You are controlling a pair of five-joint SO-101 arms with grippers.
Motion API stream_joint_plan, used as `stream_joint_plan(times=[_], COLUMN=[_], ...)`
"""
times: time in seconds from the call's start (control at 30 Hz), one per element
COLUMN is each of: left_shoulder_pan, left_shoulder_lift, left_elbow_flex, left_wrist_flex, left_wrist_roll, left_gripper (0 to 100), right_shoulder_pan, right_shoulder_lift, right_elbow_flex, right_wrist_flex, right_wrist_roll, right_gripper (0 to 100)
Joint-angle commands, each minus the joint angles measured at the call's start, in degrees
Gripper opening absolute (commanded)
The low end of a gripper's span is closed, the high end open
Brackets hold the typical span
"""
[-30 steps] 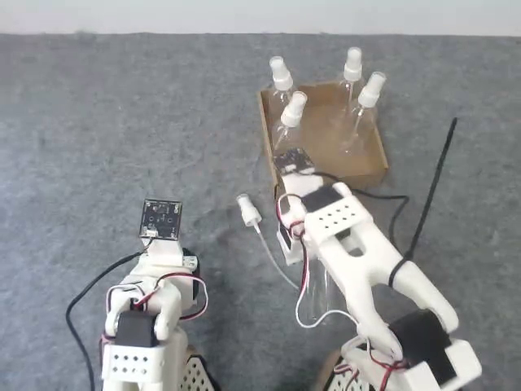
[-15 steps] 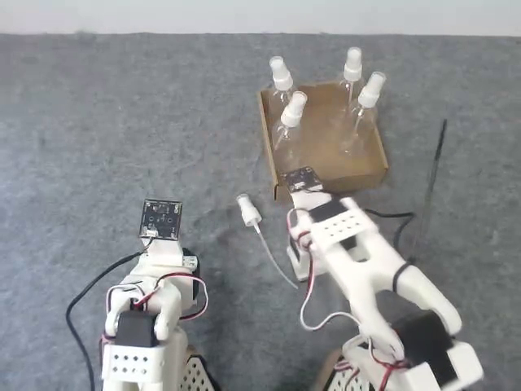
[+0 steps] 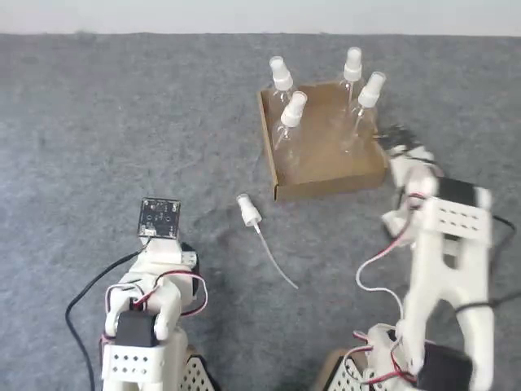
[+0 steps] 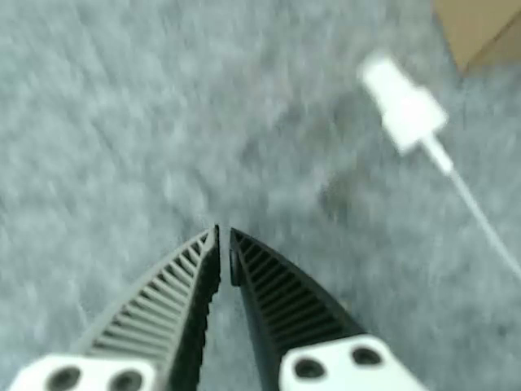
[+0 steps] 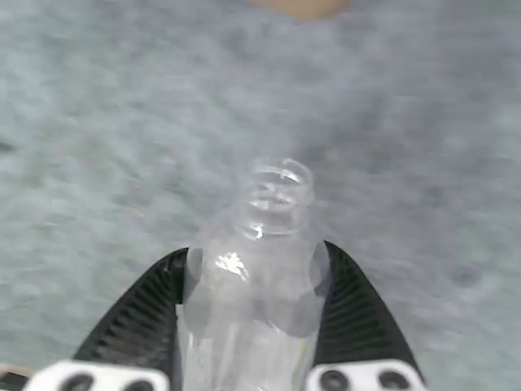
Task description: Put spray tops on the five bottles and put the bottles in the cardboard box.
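You have 4 of the 5 bottles finished: the capped bottles point(image 3: 291, 122) stand upright inside the cardboard box point(image 3: 326, 186), each with a white top on its neck. What is left is the 5th bottle point(image 5: 260, 277), which sits in the right gripper point(image 5: 254, 259) with the fingers point(image 5: 146, 318) closed around its clear body and its neck open and bare. In the high view that arm is off to the right of the box, near its right wall, though there the bottle itself is hard to pick out against the wires, so take its exact position with some caution. The last spray top point(image 3: 248, 212) lies on its side on the table point(image 3: 122, 122), just in front of the box's near left corner, with its thin tube point(image 3: 275, 261) trailing toward you. The left gripper point(image 4: 224, 236) hangs over bare table near that top, its fingers point(image 4: 163, 326) pressed together on nothing. By my reading you are 4/5 through, with 3 jobs remaining: pick up the loose top, seat it on the held bottle, then stand that bottle in the box beside the others.
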Motion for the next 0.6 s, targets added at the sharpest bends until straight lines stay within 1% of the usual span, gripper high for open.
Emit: stream_joint_plan(times=[0.0,0.03,0.07,0.1,0.17,0.3,0.37,0.43,0.5,0.57], left_shoulder_pan=[-4.4,-6.2,-7.3,-7.4,-7.8,-7.3,-7.0,-6.4,-4.1,-0.4], left_shoulder_lift=[-1.1,-1.1,-1.2,-1.1,-0.8,2.5,9.3,19.2,30.6,42.0], left_elbow_flex=[-2.9,-4.1,-5.5,-7.1,-11.5,-22.9,-29.2,-36.2,-43.8,-51.1], left_wrist_flex=[-6.8,-7.9,-9.3,-10.7,-12.3,-10.3,-9.2,-7.6,-4.7,-1.7], left_wrist_roll=[-20.7,-27.5,-31.6,-31.2,-27.7,-26.6,-26.5,-25.4,-22.2,-17.3], left_gripper=[2,2,2,2,2,2,2,2,2,2], right_shoulder_pan=[11.0,13.2,15.5,17.5,20.4,22.0,22.0,21.8,21.8,21.8], right_shoulder_lift=[-3.1,-2.2,-0.9,0.5,3.9,10.6,12.9,14.1,14.7,15.2], right_elbow_flex=[-3.8,-3.6,-3.6,-3.6,-3.7,-3.7,-3.8,-3.8,-3.8,-3.8], right_wrist_flex=[0.0,-0.8,-1.8,-3.2,-6.6,-11.8,-13.1,-14.5,-16.0,-16.7], right_wrist_roll=[9.9,11.7,13.3,14.7,16.1,16.6,16.6,16.6,16.6,17.8], right_gripper=[1.7,1.7,1.7,1.7,1.7,1.7,1.7,1.7,1.8,2.0])
